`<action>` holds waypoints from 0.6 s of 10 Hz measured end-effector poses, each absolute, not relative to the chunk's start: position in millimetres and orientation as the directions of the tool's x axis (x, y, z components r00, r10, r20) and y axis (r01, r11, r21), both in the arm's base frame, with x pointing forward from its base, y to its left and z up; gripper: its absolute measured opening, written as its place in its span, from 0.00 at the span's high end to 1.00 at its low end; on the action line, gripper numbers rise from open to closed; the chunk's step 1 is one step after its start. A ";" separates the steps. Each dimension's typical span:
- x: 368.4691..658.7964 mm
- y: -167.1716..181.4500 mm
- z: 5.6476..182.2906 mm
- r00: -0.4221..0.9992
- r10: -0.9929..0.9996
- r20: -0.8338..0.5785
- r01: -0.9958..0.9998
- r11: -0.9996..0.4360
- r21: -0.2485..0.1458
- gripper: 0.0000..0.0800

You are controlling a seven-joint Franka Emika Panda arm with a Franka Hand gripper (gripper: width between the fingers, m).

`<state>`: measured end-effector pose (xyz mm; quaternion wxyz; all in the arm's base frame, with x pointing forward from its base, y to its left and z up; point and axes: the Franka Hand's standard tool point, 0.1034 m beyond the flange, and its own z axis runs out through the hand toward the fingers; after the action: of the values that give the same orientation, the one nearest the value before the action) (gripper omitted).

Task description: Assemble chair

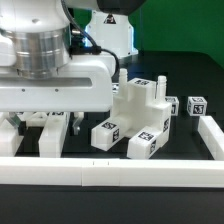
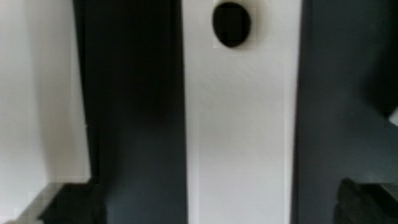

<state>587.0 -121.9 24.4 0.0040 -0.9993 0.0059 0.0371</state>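
In the wrist view a long white chair bar (image 2: 237,120) with a dark oval hole near one end runs straight between my fingers. My gripper (image 2: 217,206) is open: the dark fingertips (image 2: 71,205) stand on either side of the bar with dark gaps between. In the exterior view my gripper (image 1: 45,118) hangs low over a white frame piece (image 1: 52,138) at the exterior view's left, and the arm hides most of it. A notched white block (image 1: 140,108) with tags stands at the centre. Two small tagged cubes (image 1: 172,105) (image 1: 197,104) sit to its right.
A long plain white rail (image 1: 110,172) runs along the front of the dark table and turns up the exterior view's right side (image 1: 210,132). Two tagged white pieces (image 1: 108,133) (image 1: 147,143) lie in front of the notched block, close to the rail.
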 end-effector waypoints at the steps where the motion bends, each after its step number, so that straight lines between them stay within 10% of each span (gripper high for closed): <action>1: 586.4 -120.8 19.9 0.997 -0.014 -0.075 -0.014 -1.000 -0.004 0.19; 6: 585.3 -111.3 4.6 0.998 -0.008 -0.066 -0.007 -1.000 0.004 0.19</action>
<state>585.3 -111.3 4.6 -0.0019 -0.9994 0.0038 0.0332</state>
